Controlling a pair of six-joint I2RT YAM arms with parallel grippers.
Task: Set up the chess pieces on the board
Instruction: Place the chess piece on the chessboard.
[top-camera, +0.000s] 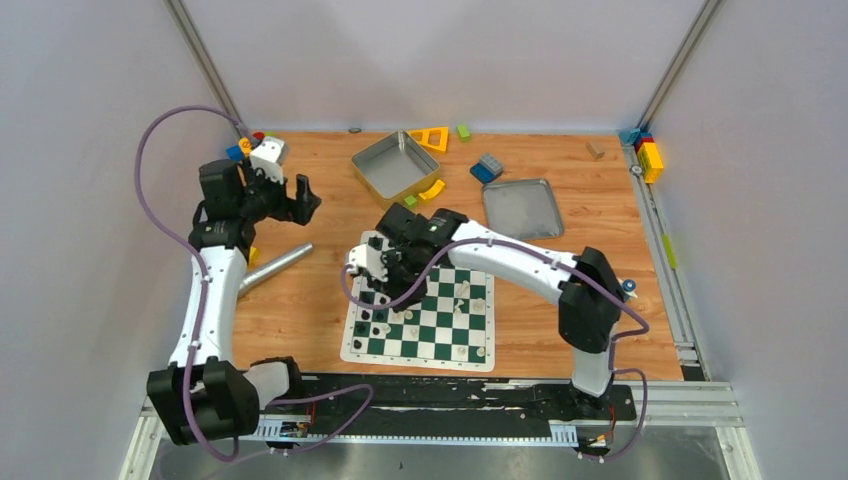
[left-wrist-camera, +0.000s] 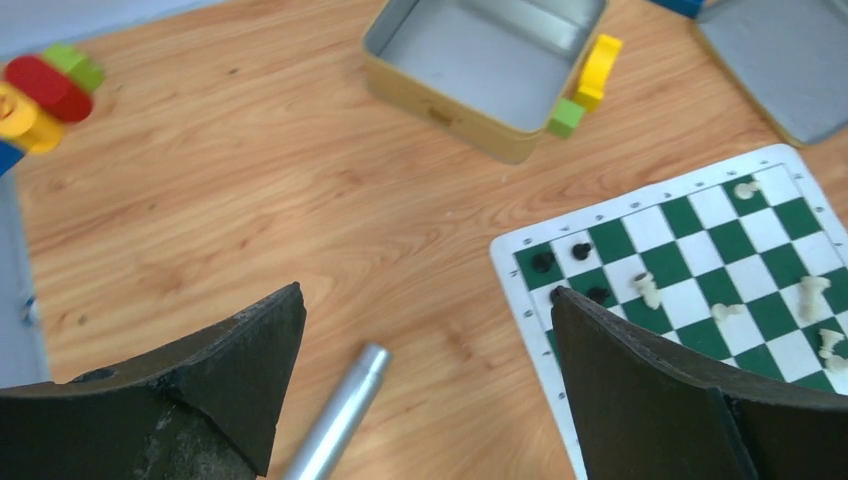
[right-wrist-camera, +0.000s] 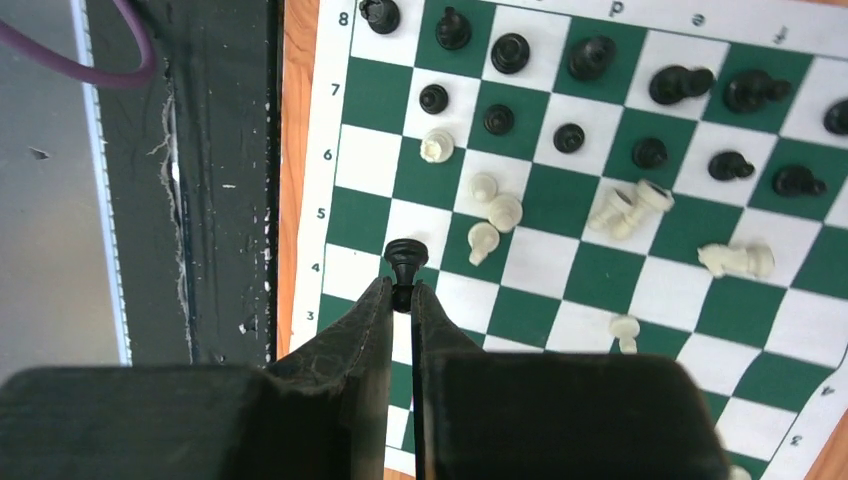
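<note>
Held piece: a black pawn (right-wrist-camera: 403, 262), pinched at its stem, over the edge squares of the board (top-camera: 420, 361).
Right arm: the right gripper (right-wrist-camera: 402, 295) is nearly closed on that pawn.
Other pieces: black chessmen (right-wrist-camera: 510, 52) stand in two rows at one end. Cream chessmen (right-wrist-camera: 505, 211) are scattered mid-board, several toppled.
Board: flat on the wooden table (top-camera: 300, 320).
Left arm: the left gripper (left-wrist-camera: 425, 300) is spread wide, holding nothing, above bare wood near a metal tube (left-wrist-camera: 340, 415).

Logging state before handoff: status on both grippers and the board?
Left gripper open, empty, over the table left of the board. Right gripper shut on a black pawn over the board. Cream pieces toppled mid-board, in the way.
</note>
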